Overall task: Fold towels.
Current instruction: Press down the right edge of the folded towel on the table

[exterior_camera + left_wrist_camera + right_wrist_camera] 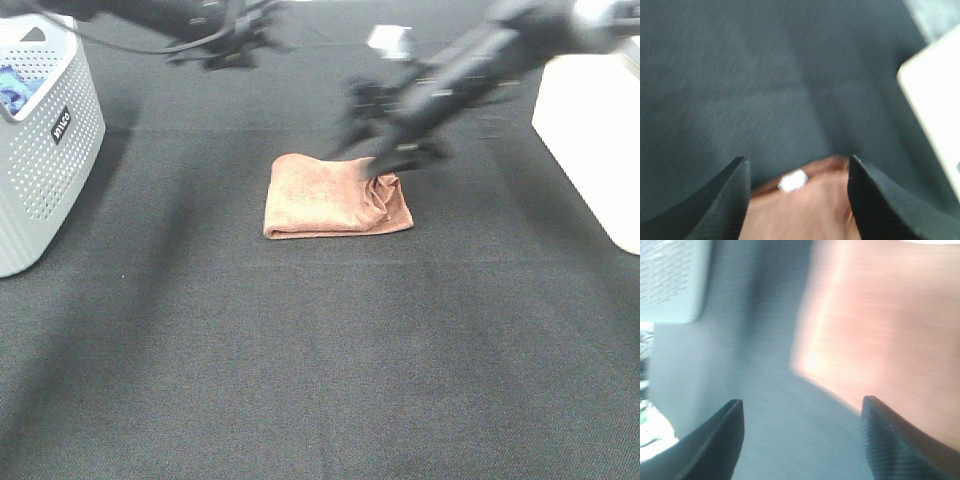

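The reddish-brown towel (335, 196) lies folded into a small rectangle on the black table, its right end bunched. My right gripper (378, 150) hovers open just over the towel's far right corner. In the right wrist view the towel (880, 330) is a blurred patch beyond the open, empty gripper (801, 401). My left gripper (238, 45) is raised at the back left, apart from the towel. In the left wrist view it (799, 160) is open and empty, and the towel (805, 210) with its small white tag (792, 180) shows between the fingers.
A white perforated basket (40, 140) stands at the left edge with a blue cloth (15, 88) inside. A white box (590, 130) stands at the right edge. A small white part shows on my right arm. The black table (320, 360) stretches toward the front.
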`<move>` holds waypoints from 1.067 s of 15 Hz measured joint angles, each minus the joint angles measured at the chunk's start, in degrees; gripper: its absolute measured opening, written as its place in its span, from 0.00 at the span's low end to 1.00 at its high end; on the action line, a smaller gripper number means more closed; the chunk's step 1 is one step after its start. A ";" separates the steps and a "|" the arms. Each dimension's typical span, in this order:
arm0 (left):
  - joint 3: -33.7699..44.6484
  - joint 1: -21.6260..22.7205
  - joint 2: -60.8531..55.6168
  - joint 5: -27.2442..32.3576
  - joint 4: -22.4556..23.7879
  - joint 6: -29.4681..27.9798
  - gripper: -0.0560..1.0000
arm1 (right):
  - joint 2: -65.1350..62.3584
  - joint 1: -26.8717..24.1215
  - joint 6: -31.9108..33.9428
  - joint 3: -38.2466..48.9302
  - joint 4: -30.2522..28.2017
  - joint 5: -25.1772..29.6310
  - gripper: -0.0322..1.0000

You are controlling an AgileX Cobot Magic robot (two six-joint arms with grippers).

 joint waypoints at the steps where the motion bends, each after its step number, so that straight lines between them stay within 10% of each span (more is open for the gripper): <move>1: 0.00 1.26 0.00 4.13 1.38 -0.06 0.58 | 0.52 0.92 -0.69 -0.17 3.27 -2.23 0.64; 16: 0.00 1.83 -0.34 12.78 6.02 -0.17 0.58 | 7.22 -10.03 0.74 -0.29 -1.38 -4.35 0.64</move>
